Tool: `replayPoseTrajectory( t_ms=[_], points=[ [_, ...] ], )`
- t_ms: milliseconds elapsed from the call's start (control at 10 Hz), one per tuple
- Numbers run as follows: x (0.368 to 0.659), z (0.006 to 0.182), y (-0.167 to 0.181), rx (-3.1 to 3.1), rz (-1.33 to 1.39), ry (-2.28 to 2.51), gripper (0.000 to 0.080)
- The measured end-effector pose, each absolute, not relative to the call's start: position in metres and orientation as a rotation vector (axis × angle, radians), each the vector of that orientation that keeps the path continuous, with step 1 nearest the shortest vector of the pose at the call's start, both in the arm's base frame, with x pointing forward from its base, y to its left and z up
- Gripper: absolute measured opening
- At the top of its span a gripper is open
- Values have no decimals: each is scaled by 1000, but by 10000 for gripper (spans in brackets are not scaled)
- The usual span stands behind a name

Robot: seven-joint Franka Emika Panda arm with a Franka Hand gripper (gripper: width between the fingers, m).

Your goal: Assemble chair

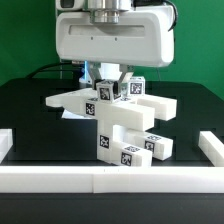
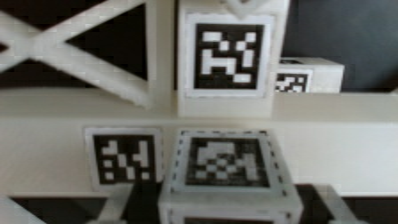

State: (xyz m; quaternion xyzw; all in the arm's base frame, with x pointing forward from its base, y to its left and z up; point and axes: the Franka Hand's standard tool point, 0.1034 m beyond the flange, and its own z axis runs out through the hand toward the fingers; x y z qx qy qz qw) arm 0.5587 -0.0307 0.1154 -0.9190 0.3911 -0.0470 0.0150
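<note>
The chair stands mid-table as a stack of chunky white blocks with black-and-white tags: a long crosspiece on top, a column and foot blocks below. My gripper reaches down from the white wrist housing onto the top of the stack. In the wrist view its dark fingers sit against both sides of a tagged white block, so the gripper is shut on it. Beyond lie a flat white chair panel, an upright tagged piece and a small tagged cube.
White border rails run along the front and at both sides of the black table. A sliver of flat white sheet shows under the chair's left end. A green wall stands behind.
</note>
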Motion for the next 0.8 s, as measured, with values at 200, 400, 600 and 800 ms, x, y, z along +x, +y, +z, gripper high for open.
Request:
replayPoseTrajectory(
  t_ms=[200,400,600,800],
  points=[
    [559,115,-31,-2737,-141,1447,287],
    [559,115,-31,-2628,-134,1614,287],
    [559,116,-32,-2469,-126,1834,287],
    [559,115,-32,-2452,-124,1857,430]
  ],
)
